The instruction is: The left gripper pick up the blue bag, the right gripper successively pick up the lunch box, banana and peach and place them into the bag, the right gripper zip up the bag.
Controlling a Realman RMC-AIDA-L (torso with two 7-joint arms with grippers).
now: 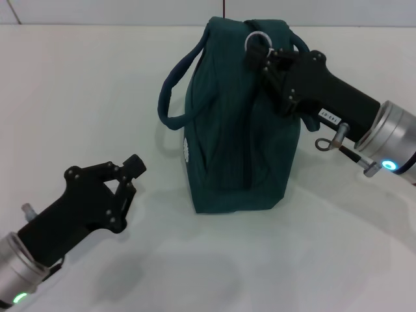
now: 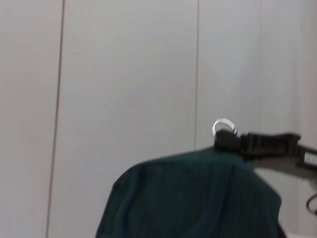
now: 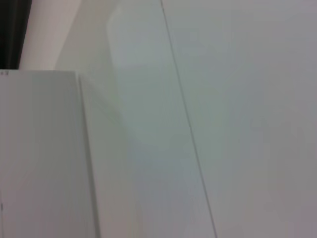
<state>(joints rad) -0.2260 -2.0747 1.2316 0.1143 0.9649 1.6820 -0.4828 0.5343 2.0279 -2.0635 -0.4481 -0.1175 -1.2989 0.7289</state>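
The blue bag [image 1: 237, 130] stands upright on the white table [image 1: 78, 91], with one loop handle hanging on its left side. At the bag's top, my right gripper [image 1: 258, 58] is shut on the silver ring zip pull [image 1: 257, 40]. The left wrist view shows the same ring zip pull [image 2: 222, 127] and right gripper [image 2: 229, 142] above the blue bag [image 2: 193, 198]. My left gripper [image 1: 135, 167] is in the air at the front left, apart from the bag, shut on nothing. The lunch box, banana and peach are out of view.
A pale wall with vertical seams [image 2: 197, 74] stands behind the bag. The right wrist view shows only white panels [image 3: 198, 124].
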